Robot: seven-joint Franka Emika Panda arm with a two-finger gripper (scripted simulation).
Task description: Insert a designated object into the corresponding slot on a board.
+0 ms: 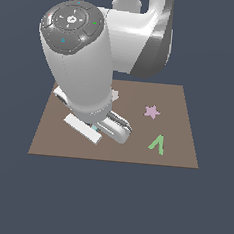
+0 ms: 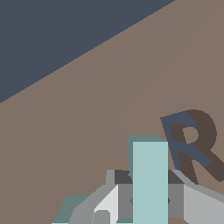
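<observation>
1. The board (image 1: 177,144) is flat, brown and smooth, with four straight edges. It is far bigger than the little shapes on it.
2. The teal block (image 2: 150,179) is pale and smooth, with flat sides and sharp corners. Only one straight bar of it shows well in the wrist view.
3. The gripper (image 2: 150,199) is grey and white. Its fingers (image 2: 124,199) press on both sides of the teal block, so it is clamped on the block.
4. The block sits right between the fingers, over the brown board, on the exterior view's left part.
5. An R-shaped hole (image 2: 192,144) is cut into the board just beside the block. It is dark inside.
6. A pink star (image 1: 151,111) and a green V shape (image 1: 158,144) lie flat on the exterior view's right part, well apart from the gripper.
7. The big white arm (image 1: 83,61) hides most of the block in the exterior view. I cannot see the L-shaped hole, or tell if the block touches the board.
</observation>
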